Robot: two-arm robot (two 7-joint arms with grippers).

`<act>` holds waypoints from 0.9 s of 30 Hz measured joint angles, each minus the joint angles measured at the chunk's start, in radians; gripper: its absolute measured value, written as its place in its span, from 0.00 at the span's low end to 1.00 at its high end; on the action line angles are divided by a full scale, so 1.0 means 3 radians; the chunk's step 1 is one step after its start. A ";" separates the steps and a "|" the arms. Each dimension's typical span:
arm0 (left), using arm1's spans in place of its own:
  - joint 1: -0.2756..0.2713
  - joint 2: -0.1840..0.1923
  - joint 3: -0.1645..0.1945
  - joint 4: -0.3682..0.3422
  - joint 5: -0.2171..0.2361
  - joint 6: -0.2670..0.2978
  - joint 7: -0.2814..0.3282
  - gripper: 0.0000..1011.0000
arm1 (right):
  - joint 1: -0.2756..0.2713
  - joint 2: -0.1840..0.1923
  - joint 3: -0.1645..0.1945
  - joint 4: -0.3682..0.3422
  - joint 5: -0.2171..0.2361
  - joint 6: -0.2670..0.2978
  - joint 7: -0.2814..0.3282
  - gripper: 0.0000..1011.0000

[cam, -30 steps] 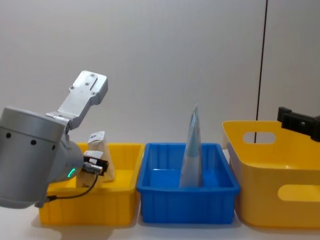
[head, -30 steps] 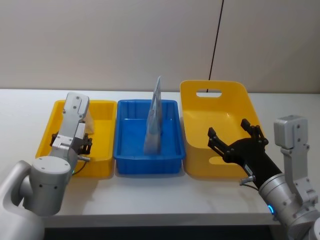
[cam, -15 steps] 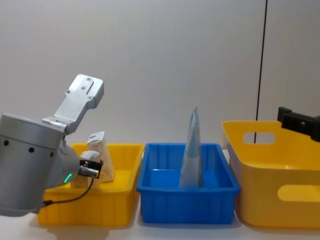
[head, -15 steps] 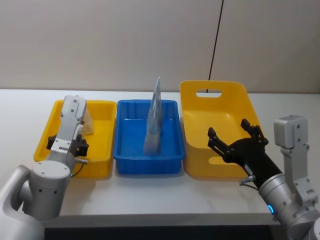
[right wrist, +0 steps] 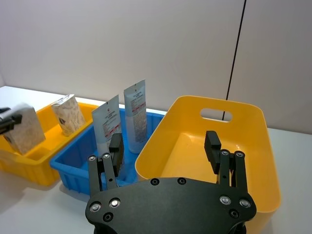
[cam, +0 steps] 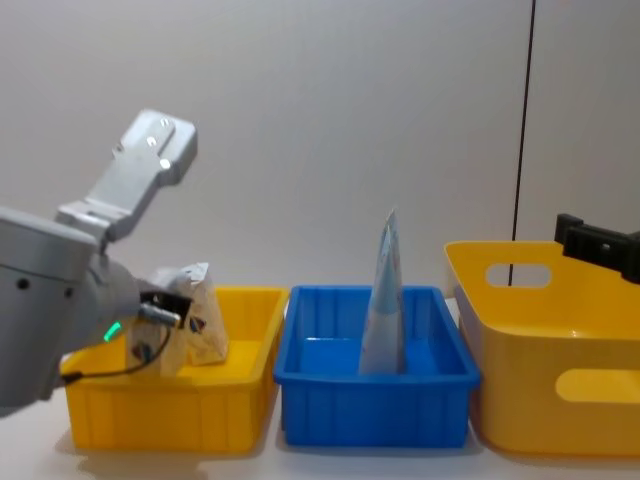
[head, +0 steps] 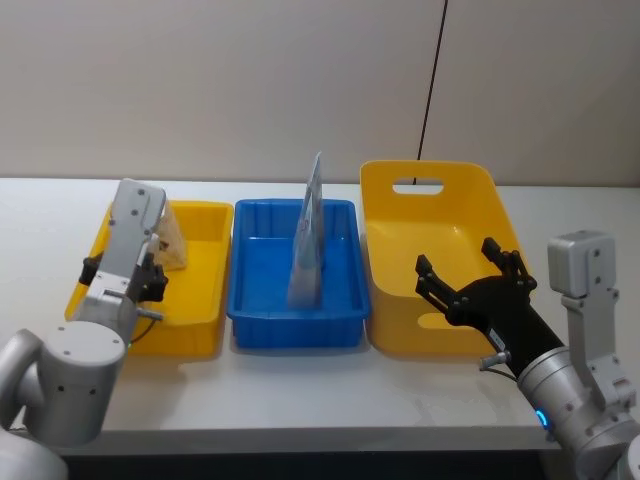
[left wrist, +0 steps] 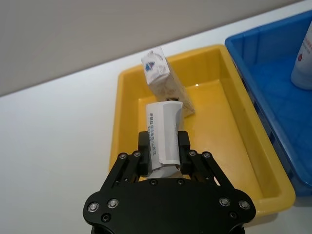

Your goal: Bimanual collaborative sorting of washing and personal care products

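My left gripper is shut on a white-grey speckled soft pack, held above the small yellow bin. In the head view this gripper is over the bin's left rim. A second speckled pack with a blue mark leans upright at the bin's far end. Two pale tubes stand upright in the blue bin. My right gripper hangs open and empty over the front of the large yellow bin.
The three bins sit side by side on a white table, close to a plain wall. A black cable runs down the wall behind the large yellow bin. Bare tabletop lies in front of the bins and to the left.
My left gripper has drawn slightly leftward and up with the speckled pack. The right arm has stayed still.
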 joint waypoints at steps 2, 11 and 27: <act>0.0022 0.0036 0.0000 -0.0073 0.0012 -0.0015 -0.0014 0.31 | 0.0000 0.0000 0.0000 0.0000 0.0000 0.0000 0.0000 0.99; 0.0129 0.0251 -0.0020 -0.0489 0.0062 -0.0162 -0.0155 0.31 | 0.0000 0.0000 0.0000 0.0000 0.0000 0.0000 0.0000 0.99; 0.0153 0.0619 -0.0034 -0.0982 -0.0013 -0.0464 -0.0702 0.31 | 0.0000 0.0000 0.0000 0.0000 0.0000 0.0000 0.0000 0.99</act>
